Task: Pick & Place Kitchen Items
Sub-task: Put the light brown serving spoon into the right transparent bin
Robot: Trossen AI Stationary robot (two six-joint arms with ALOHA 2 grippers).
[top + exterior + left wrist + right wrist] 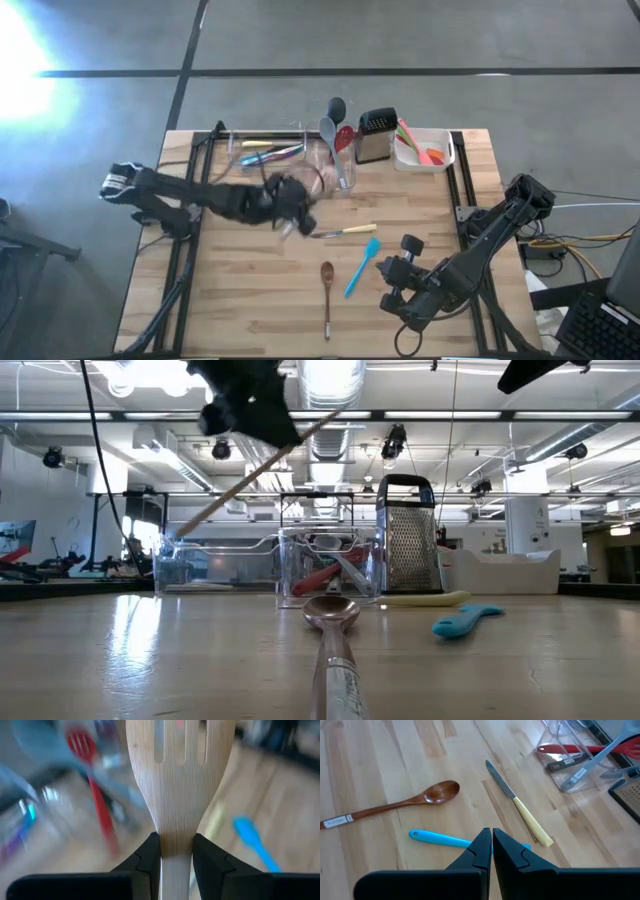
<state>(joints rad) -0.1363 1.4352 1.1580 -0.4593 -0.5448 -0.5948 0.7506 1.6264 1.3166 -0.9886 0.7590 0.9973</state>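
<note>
Slotted wooden spatula carried toward the clear tub

The left gripper (176, 857) pinches the wooden spatula (177, 785) by its neck — aloft, near the clear tub (335, 170); knife (345, 232), blue spatula (361, 268) and brown spoon (327, 290) wait on the table (250, 300); the right gripper (491, 851) hovers shut — empty.

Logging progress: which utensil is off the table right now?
The slotted wooden spatula, clamped between the left fingers; the spoon, knife and blue spatula lie flat.
</note>
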